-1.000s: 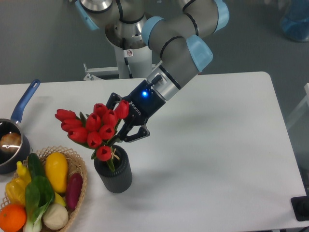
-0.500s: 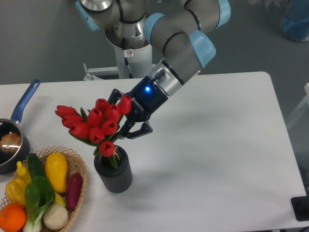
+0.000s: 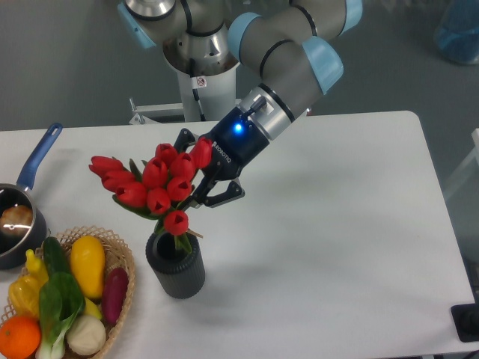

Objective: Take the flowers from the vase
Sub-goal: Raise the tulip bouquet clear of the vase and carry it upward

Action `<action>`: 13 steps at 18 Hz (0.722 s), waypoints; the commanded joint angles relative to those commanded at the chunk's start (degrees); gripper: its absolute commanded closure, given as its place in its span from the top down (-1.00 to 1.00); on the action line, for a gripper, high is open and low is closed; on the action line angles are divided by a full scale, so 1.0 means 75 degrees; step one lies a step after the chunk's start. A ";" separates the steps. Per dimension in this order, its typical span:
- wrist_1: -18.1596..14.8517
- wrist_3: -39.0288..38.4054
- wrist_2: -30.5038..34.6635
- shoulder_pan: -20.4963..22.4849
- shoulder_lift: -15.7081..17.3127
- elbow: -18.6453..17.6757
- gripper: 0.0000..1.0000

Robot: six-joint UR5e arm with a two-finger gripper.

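Note:
The flowers [image 3: 153, 183], a bunch of red tulips with green leaves, tilt to the left above the vase [image 3: 176, 268]. Their stems still reach down into the vase's mouth. The vase is dark grey, ribbed and stands upright on the white table near the front left. My gripper [image 3: 200, 187] comes in from the upper right and is partly closed on the bunch just behind the blooms. Its fingertips are partly hidden by the tulips.
A wicker basket [image 3: 120, 254] with yellow, purple, green and orange produce sits at the front left, next to the vase. A dark saucepan [image 3: 19, 224] with a blue handle stands at the left edge. The robot base [image 3: 196, 67] is behind the table.
My gripper has risen and moved slightly right with the tulips. The bunch sits higher over the vase than before; the vase has stayed in place.

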 joint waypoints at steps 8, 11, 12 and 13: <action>0.0000 -0.0246 -0.0177 0.0106 0.0082 0.0000 -0.41; 0.0000 -0.0363 -0.0165 0.0106 0.0082 0.0000 -0.42; 0.0000 -0.0363 -0.0176 0.0106 0.0094 0.0000 -0.42; 0.0000 -0.0363 -0.0188 0.0118 0.0129 0.0000 -0.41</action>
